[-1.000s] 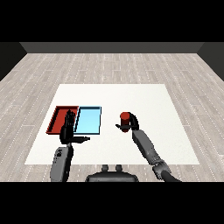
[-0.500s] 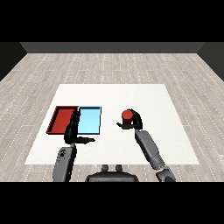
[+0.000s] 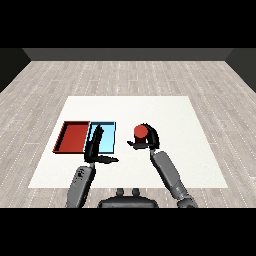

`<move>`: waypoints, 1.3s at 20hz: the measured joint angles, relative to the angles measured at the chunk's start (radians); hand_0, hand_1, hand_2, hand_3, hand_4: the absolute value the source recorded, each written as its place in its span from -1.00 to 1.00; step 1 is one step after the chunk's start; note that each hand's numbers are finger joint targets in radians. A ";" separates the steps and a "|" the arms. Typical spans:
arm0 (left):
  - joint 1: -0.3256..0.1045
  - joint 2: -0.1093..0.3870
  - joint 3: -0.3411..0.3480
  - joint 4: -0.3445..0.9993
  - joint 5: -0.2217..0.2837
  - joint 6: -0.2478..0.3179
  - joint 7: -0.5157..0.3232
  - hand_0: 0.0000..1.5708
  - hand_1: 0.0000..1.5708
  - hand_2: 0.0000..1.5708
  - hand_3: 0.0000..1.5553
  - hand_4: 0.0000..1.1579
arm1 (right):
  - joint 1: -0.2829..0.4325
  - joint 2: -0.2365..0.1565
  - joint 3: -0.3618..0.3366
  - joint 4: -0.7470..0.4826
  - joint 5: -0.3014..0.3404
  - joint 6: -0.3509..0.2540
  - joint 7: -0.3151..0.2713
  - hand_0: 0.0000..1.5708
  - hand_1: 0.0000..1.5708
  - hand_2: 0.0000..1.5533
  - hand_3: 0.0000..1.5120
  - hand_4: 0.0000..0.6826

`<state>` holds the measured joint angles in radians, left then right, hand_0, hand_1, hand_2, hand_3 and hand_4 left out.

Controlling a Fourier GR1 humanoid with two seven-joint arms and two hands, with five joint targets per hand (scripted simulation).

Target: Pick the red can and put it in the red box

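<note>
One red can (image 3: pixel 141 132), two trays and two hands are in view on the white desk (image 3: pixel 165 115); the trays are a red tray (image 3: pixel 73 137) and a light blue tray (image 3: pixel 106 137), lying side by side with their long edges touching, the red one at the left.

The red can is a short cylinder, plain red all over with a round top face turned towards the viewer; no label or marking can be made out; it stands upright, its long axis vertical and its top pointing up. It sits right of the light blue tray, apart from it, and well apart from the red tray; it is outside both trays.

The right hand (image 3: pixel 146 143) is at the can, black fingers curled round its right side and the thumb reaching under its front left, so the hand holds the can; whether the can rests on the desk or is lifted off it cannot be told.

The left hand (image 3: pixel 94 150) holds nothing; its fingers are straight and point up over the near edge of the light blue tray, while the thumb sticks out to the right above the desk.
</note>
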<state>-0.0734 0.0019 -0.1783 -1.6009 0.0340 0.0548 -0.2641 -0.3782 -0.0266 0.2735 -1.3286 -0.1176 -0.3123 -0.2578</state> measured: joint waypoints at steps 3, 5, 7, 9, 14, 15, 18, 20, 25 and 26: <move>-0.009 -0.001 -0.029 0.006 0.001 0.028 0.008 -1.00 -1.00 -1.00 -1.00 -1.00 | -0.001 0.014 0.058 -0.018 -0.008 -0.061 0.000 0.85 0.85 0.84 0.83 0.91; -0.020 -0.001 -0.059 0.014 0.011 0.054 0.020 -1.00 -1.00 -1.00 -1.00 -1.00 | -0.022 0.018 0.067 -0.010 -0.019 -0.084 0.005 0.85 0.85 0.83 0.83 0.91; -0.004 -0.001 -0.079 0.025 0.022 0.046 -0.002 -1.00 -1.00 -1.00 -1.00 -1.00 | -0.026 0.022 0.092 -0.004 -0.038 -0.112 -0.001 0.85 0.85 0.85 0.84 0.89; -0.038 -0.002 -0.102 0.055 0.036 0.070 0.007 -1.00 -1.00 -1.00 -1.00 -1.00 | -0.025 0.023 0.097 0.014 -0.052 -0.114 -0.023 0.85 0.85 0.86 0.85 0.94; -0.095 -0.001 -0.152 0.143 0.078 0.119 0.008 -1.00 -1.00 -1.00 -1.00 -1.00 | -0.033 0.025 0.128 0.026 -0.082 -0.136 -0.049 0.85 0.85 0.87 0.84 0.85; -0.098 -0.001 -0.154 0.150 0.081 0.118 0.008 -1.00 -1.00 -1.00 -1.00 -1.00 | -0.045 0.026 0.146 0.027 -0.091 -0.156 -0.045 0.85 0.85 0.87 0.84 0.85; -0.116 -0.002 -0.165 0.177 0.100 0.125 0.009 -1.00 -1.00 -1.00 -1.00 -1.00 | -0.059 0.026 0.151 0.060 -0.109 -0.159 -0.069 0.86 0.86 0.86 0.82 0.86; -0.129 -0.002 -0.164 0.206 0.112 0.117 0.005 -1.00 -1.00 -1.00 -1.00 -1.00 | -0.064 0.026 0.150 0.052 -0.108 -0.163 -0.059 0.84 0.84 0.85 0.83 0.86; -0.182 -0.002 -0.190 0.325 0.157 0.137 -0.063 -1.00 -1.00 -1.00 -1.00 -1.00 | -0.058 0.023 0.171 0.019 -0.100 -0.175 -0.035 0.85 0.85 0.85 0.82 0.88; -0.171 -0.002 -0.197 0.322 0.156 0.138 -0.063 -1.00 -1.00 -1.00 -1.00 -1.00 | -0.067 0.024 0.178 0.030 -0.104 -0.183 -0.038 0.83 0.83 0.85 0.82 0.87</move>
<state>-0.2444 0.0001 -0.3755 -1.2789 0.1903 0.1924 -0.3267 -0.4455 -0.0029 0.4513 -1.2986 -0.2215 -0.4948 -0.2959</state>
